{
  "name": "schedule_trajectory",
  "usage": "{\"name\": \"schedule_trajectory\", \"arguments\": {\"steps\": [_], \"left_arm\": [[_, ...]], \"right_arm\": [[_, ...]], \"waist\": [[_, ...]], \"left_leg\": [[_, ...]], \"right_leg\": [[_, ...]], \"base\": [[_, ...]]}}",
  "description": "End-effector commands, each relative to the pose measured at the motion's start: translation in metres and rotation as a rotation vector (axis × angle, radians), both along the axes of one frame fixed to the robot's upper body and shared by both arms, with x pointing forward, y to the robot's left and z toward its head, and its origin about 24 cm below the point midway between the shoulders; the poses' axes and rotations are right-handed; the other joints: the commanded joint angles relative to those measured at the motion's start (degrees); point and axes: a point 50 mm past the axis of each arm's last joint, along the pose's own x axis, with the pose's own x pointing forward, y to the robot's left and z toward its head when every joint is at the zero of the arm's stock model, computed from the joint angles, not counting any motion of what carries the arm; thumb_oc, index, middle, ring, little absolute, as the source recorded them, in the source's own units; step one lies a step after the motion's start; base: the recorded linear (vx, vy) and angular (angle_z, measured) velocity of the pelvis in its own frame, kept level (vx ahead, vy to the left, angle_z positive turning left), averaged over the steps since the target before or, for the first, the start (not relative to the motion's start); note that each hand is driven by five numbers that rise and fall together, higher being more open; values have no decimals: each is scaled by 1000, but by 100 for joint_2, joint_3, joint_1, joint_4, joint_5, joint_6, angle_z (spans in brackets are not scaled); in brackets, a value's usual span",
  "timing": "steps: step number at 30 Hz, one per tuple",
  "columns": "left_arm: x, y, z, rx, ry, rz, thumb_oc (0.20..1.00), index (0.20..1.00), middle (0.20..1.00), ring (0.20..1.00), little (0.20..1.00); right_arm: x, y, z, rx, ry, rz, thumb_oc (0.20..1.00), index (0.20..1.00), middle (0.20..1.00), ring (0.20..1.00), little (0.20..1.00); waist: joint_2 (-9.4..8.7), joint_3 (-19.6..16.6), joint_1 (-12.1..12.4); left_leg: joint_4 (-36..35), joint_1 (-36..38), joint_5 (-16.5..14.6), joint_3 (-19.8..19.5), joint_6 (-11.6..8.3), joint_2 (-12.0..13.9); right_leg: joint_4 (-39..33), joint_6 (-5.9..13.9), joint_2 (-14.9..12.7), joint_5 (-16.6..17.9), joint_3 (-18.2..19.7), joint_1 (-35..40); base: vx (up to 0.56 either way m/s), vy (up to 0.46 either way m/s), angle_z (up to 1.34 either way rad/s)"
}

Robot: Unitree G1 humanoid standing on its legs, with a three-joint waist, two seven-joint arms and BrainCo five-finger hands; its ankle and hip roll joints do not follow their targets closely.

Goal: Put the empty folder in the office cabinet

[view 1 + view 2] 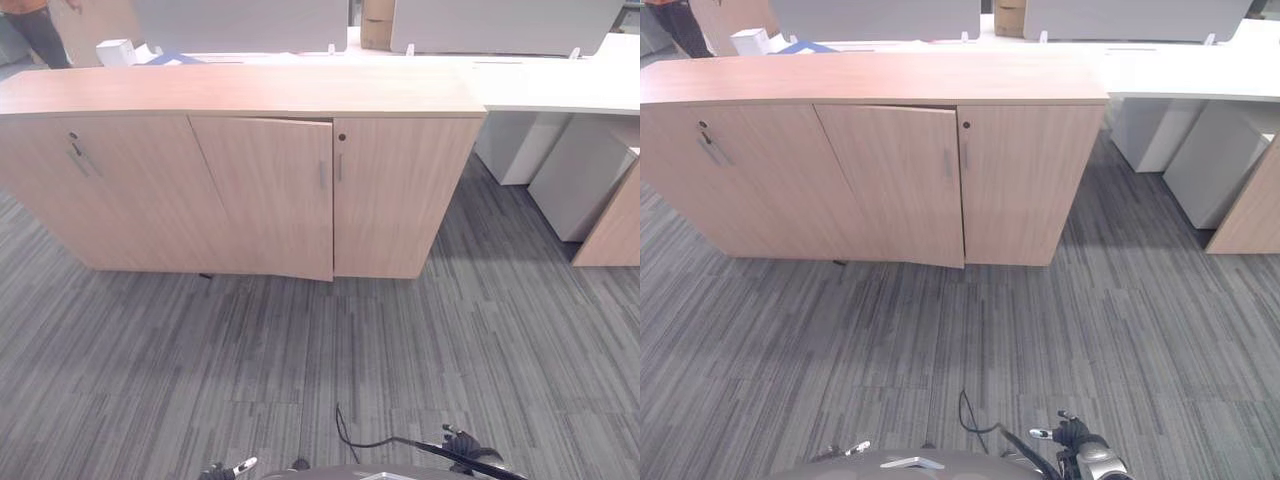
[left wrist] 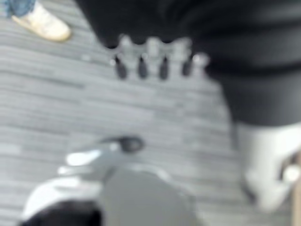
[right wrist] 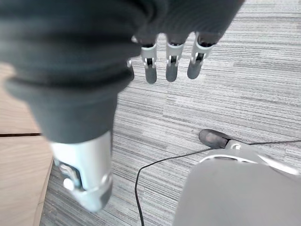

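Observation:
The office cabinet (image 1: 240,90) is a long, low unit in light wood with four doors, standing on the carpet ahead of me. Its third door (image 1: 268,195) from the left stands slightly ajar, swung out at its right edge; the other doors are closed. A key hangs in the left lock (image 1: 75,140). My left hand (image 2: 150,59) hangs low over the carpet, fingers straight, holding nothing. My right hand (image 3: 171,63) hangs the same way on the other side, fingers straight and thumb (image 3: 214,138) apart, also with nothing in it.
Grey striped carpet (image 1: 300,350) lies between me and the cabinet. White desks (image 1: 560,90) stand to the right with a wooden panel (image 1: 615,225). A white box (image 1: 115,50) and something blue (image 1: 172,58) lie behind the cabinet top. A person (image 1: 40,30) stands far left; a shoe (image 2: 42,26) is nearby.

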Motion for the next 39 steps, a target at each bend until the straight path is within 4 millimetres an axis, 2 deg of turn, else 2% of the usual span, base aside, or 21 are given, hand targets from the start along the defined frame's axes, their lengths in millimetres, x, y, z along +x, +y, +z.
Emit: {"name": "schedule_trajectory", "arguments": {"steps": [1,11,39], "left_arm": [[13,1,1,-33,-3,5,1000,1000,1000,1000,1000],[8,5,1,-55,40,25,1000,1000,1000,1000,1000],[9,6,1,-37,50,18,1000,1000,1000,1000,1000]], "right_arm": [[26,-9,9,-62,-78,75,1000,1000,1000,1000,1000],[18,-9,6,-58,-26,68,1000,1000,1000,1000,1000],[19,-9,6,-71,-18,77,1000,1000,1000,1000,1000]], "waist": [[-252,102,-2],[-255,93,-38],[-278,113,-47]], "left_leg": [[-25,38,-644,-217,176,-222],[-47,53,-652,-161,172,-212],[-58,95,-668,-150,181,-208]], "right_leg": [[-135,19,-76,-50,-1,-42],[-151,26,-77,-51,33,-52],[-154,13,-70,-57,55,-32]], "base": [[0,0,0],[0,0,0],[0,0,0]]}}
